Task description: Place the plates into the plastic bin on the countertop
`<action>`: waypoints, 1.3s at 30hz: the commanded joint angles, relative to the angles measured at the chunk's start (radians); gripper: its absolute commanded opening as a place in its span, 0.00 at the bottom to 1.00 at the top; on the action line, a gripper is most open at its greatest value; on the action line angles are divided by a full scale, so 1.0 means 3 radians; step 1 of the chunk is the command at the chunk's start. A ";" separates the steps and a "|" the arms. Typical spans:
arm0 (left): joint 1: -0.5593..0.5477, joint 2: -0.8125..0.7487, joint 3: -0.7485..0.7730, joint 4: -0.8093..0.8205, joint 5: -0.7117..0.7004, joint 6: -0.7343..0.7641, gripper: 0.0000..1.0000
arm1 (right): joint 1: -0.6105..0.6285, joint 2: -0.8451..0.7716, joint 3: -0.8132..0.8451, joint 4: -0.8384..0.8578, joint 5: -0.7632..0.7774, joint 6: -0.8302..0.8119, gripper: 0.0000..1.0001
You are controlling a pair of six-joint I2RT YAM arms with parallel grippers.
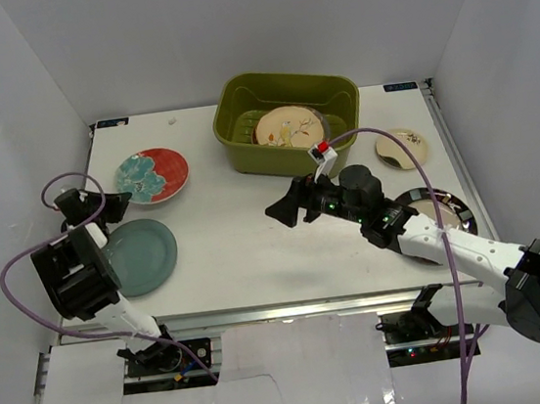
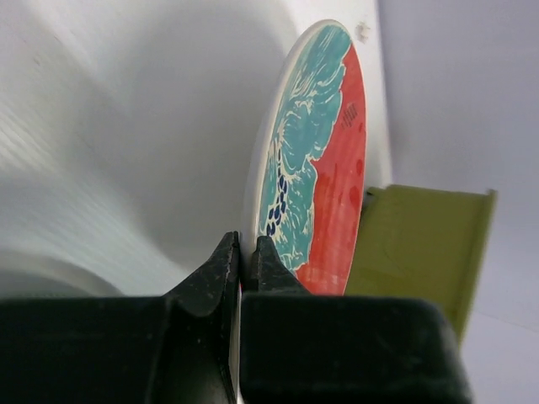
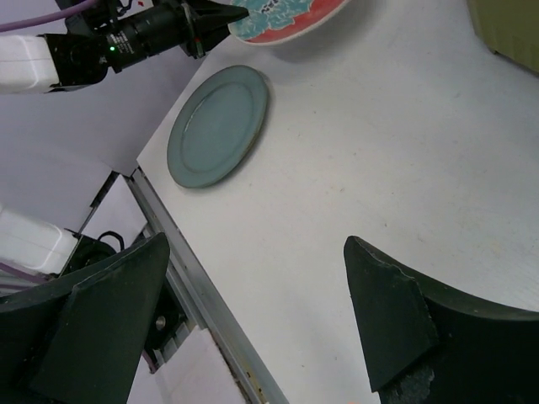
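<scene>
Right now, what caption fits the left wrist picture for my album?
The left gripper pinches the rim of the red-and-teal plate, with the olive bin behind it.

Dark-rimmed plate (image 1: 448, 206) half under right arm (image 1: 474, 256)

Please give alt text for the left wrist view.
The left gripper is shut on the rim of the red-and-teal floral plate; the white countertop lies to the left, the olive plastic bin behind on the right.
</scene>
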 commanded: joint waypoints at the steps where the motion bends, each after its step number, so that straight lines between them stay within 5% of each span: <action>1: -0.0004 -0.0728 -0.0113 0.0829 0.0456 -0.0680 0.00 | 0.0004 0.0172 0.0235 0.0143 -0.0160 0.0130 0.90; 9: -0.0121 -0.2088 -0.0793 0.0263 0.0457 -0.0718 0.00 | -0.0042 0.0679 0.0823 0.0025 -0.0231 0.0223 0.90; 15: -0.0377 -0.2697 -0.0743 -0.0039 0.0563 -0.0646 0.00 | -0.0108 0.1072 0.1539 -0.0194 -0.0267 0.0259 0.90; 28: -0.0965 -0.2581 -0.0379 0.0276 0.1130 -0.0783 0.00 | -0.0461 0.1650 0.2179 -0.0450 -0.0640 0.0346 0.90; 30: -0.0996 -0.2545 -0.0374 0.0380 0.1233 -0.0814 0.00 | -0.0461 0.1661 0.2179 -0.0435 -0.0661 0.0346 0.99; 35: -0.1037 -0.2432 -0.0338 0.0299 0.1320 -0.0753 0.04 | -0.0497 0.1508 0.2041 -0.0266 -0.0508 0.0407 0.09; 36: -0.1047 -0.2422 -0.0414 0.0288 0.1366 -0.0753 0.23 | -0.0608 0.1452 0.2026 -0.0266 -0.0538 0.0448 0.08; 39: -0.1072 -0.2432 -0.0512 0.0288 0.1488 -0.0728 0.56 | -0.0782 0.1406 0.2031 -0.0266 -0.0599 0.0473 0.08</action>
